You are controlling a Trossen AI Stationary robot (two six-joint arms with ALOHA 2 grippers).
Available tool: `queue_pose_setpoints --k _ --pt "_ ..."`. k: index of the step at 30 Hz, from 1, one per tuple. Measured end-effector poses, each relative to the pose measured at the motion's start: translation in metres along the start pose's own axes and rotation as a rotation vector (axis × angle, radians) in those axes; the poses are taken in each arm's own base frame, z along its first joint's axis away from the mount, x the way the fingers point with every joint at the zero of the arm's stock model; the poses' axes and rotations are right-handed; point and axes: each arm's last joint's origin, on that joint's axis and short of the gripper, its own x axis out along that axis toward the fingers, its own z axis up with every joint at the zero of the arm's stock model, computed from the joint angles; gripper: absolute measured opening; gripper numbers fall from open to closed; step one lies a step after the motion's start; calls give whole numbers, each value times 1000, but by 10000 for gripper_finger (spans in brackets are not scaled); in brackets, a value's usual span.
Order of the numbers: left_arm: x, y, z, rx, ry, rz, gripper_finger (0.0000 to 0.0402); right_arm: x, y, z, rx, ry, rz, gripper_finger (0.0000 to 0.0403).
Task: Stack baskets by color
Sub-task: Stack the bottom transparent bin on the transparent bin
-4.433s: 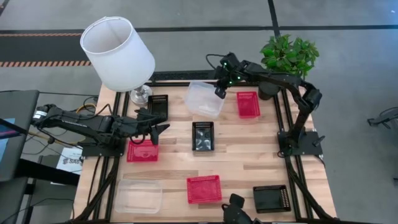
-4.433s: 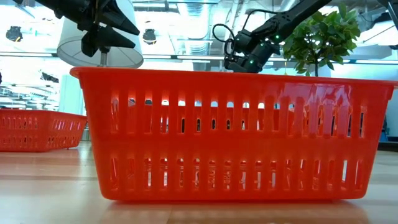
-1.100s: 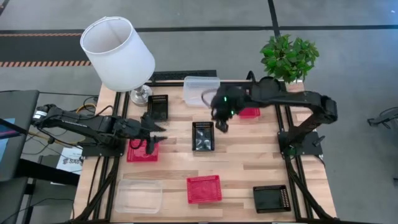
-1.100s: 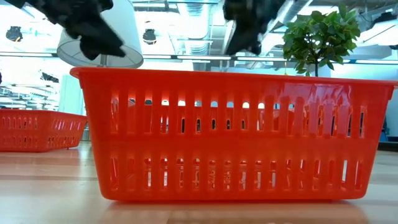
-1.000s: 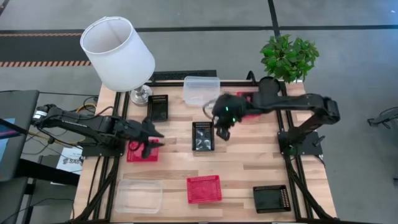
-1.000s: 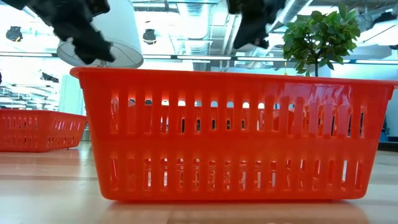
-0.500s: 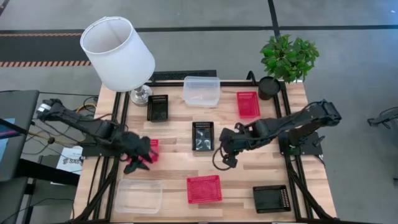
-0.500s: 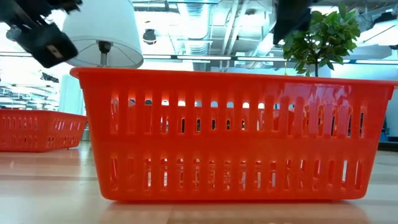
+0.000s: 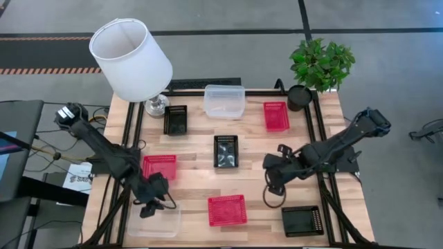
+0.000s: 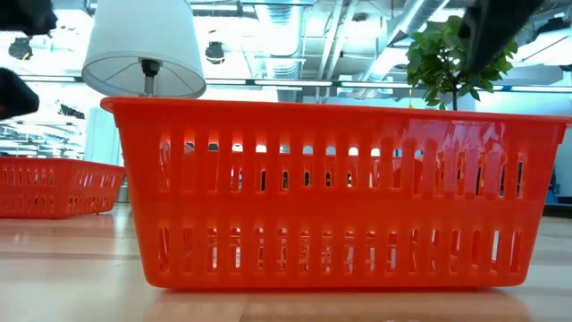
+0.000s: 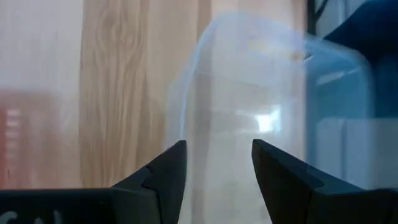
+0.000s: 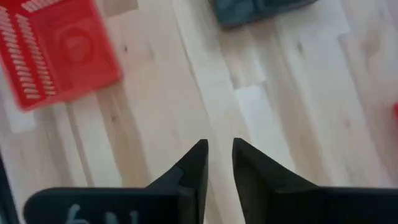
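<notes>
High view shows the left hand (image 9: 154, 205) over the clear basket (image 9: 154, 218) at the table's (image 9: 277, 181) front left corner, fingers spread and empty. The right hand (image 9: 273, 185) is slightly open over bare wood. That basket looks light, thin and slippery; pinching its rim seems best

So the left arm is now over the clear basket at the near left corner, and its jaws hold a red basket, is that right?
Not quite. The left gripper is indeed over the clear basket at the near left corner, but its jaws are open and hold nothing. The left wrist view shows only the clear basket between the fingers. The nearest red basket lies apart on the table.
</notes>
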Motion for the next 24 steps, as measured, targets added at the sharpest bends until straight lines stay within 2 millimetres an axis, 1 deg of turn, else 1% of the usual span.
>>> queue_pose_setpoints --k 4,5,7,8,10,13,16,19,22,24 --pt "15 0 -1 58 16 60 169 0 -5 -13 34 -3 13 112" --pt "19 1 -1 71 21 81 169 0 -6 -14 46 -10 21 114" --pt "27 10 -7 95 57 163 169 1 -7 -15 73 -33 45 118" --pt "28 10 -7 103 51 166 169 2 -7 -15 84 -47 58 118" --pt "27 1 0 106 -5 114 169 2 -7 -15 89 -56 68 119" --pt "24 1 -1 132 35 108 169 3 -7 -12 98 -70 77 119" --pt "12 -8 7 178 7 101 169 5 -9 -9 112 -71 69 119" --pt "5 -11 9 222 22 128 169 7 -12 -6 127 -73 62 119" --pt "3 -14 11 261 30 119 169 8 -15 -2 140 -84 62 119" --pt "7 -12 9 264 55 136 169 9 -16 0 146 -85 58 119"
